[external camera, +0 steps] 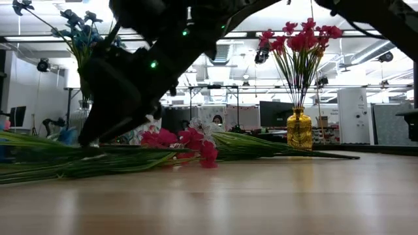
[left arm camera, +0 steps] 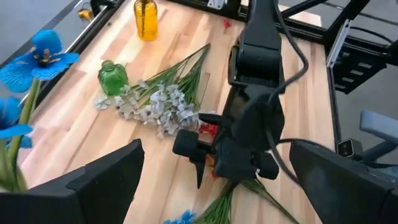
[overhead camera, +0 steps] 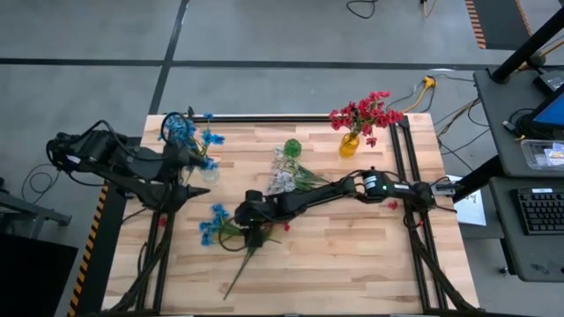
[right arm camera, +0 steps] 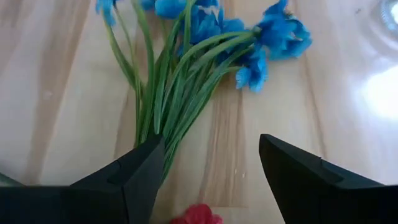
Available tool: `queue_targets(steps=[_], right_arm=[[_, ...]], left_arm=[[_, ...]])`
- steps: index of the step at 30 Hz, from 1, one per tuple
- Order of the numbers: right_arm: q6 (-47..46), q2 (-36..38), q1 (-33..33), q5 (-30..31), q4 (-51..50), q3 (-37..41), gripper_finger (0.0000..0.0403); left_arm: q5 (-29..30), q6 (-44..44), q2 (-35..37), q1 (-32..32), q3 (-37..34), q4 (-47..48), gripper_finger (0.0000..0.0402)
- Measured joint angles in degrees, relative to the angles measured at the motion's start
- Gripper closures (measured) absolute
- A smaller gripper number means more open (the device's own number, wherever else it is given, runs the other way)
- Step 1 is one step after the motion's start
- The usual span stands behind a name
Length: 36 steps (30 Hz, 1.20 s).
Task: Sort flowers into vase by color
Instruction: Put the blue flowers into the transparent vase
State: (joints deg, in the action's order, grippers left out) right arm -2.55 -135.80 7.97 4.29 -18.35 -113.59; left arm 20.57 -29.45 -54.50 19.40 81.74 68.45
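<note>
A bunch of blue flowers [right arm camera: 205, 28] lies on the table, its green stems [right arm camera: 174, 106] running toward my right gripper [right arm camera: 208, 149]. That gripper is open just above the stem ends [overhead camera: 249, 218], one finger [right arm camera: 134, 174] close beside them; I cannot tell whether it touches them. A red blossom [right arm camera: 196, 214] lies under it. A white bunch [overhead camera: 282, 174] lies mid-table. More blue flowers [overhead camera: 183, 130] stand in a clear vase and red ones [overhead camera: 366, 113] in a yellow vase [overhead camera: 350, 143]. My left gripper [overhead camera: 196, 167] is open, raised beside the clear vase.
A small green vase [overhead camera: 292, 147] stands just beyond the white bunch. Red blossoms [external camera: 189, 140] and a long green stem [overhead camera: 242, 269] lie near the table's middle, the stem pointing toward the near edge. Black rails [overhead camera: 401, 167] run along the table's sides.
</note>
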Motion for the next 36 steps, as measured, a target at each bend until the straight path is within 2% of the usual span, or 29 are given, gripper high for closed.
queue_targets(steps=[8,16,29,36], right_arm=[[-0.6,-4.0,0.3,-3.7,-1.1,-4.0,0.0154],[0.0,-1.9,0.1,-2.6,-1.6,-4.1,0.0162],[-0.9,-0.8,1.7,-3.3,-1.4,-4.0,0.0133],[-1.2,-2.1,2.2,-4.5,-0.3,-3.2,0.0157]], left_arm=[[4.8,-6.7,-0.4,0.0,1.8,11.0,0.0013],[2.4,-7.8,-0.2,0.1,2.1,11.0,0.0013],[1.4,-9.3,-0.1,0.3,1.9,11.6,0.0014],[1.5,-9.3,0.2,0.3,1.8,11.1,0.0014]])
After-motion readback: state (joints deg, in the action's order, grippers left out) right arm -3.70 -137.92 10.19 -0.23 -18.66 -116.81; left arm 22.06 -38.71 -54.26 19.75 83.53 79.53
